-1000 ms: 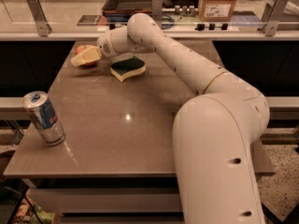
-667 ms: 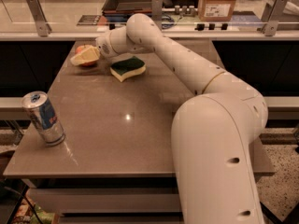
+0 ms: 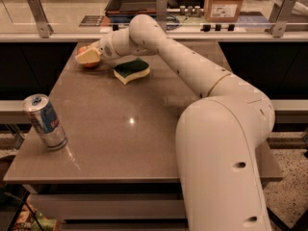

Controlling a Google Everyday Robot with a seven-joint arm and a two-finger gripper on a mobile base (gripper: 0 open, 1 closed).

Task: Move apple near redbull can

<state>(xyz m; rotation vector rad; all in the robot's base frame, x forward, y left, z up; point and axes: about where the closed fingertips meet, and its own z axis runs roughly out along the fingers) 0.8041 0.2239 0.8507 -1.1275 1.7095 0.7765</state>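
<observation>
The apple [image 3: 89, 64] is small and red-orange and sits at the far left of the brown table [image 3: 144, 129]. My gripper [image 3: 88, 56] is down at the apple, covering most of it from the right, at the end of the white arm [image 3: 192, 76] that reaches across the table. The redbull can [image 3: 45, 122], silver and blue with a pull-tab top, stands upright near the table's front left corner, well apart from the apple.
A green-and-yellow sponge [image 3: 131, 70] lies just right of the apple, under the arm. A counter with a glass rail [image 3: 38, 13] runs behind the table. The arm's large white base [image 3: 226, 167] fills the front right.
</observation>
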